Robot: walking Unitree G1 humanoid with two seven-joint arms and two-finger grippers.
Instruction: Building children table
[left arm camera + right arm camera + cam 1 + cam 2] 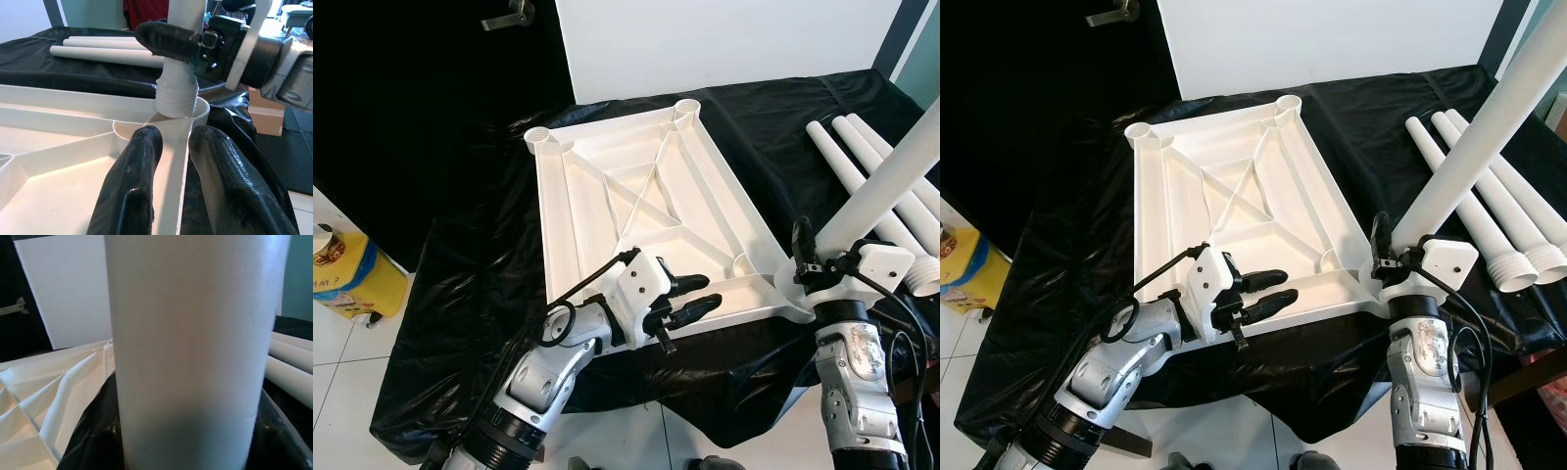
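Two claws work at the near edge of the upturned white tabletop [636, 211], which lies ribs-up on a worktop [470, 284] draped in black plastic. The left claw [690, 299] has its fingers [132, 191] slightly apart, held above the tabletop's near rim. The right claw [813, 259] is clamped on a white leg [1474, 147], tilted, whose top runs out of frame. The left wrist view shows the leg's threaded end sitting in the near right corner socket [193, 110]; from the head views this joint is mostly hidden behind the claw. Beyond, three spare legs [1489, 211] lie side by side on the plastic.
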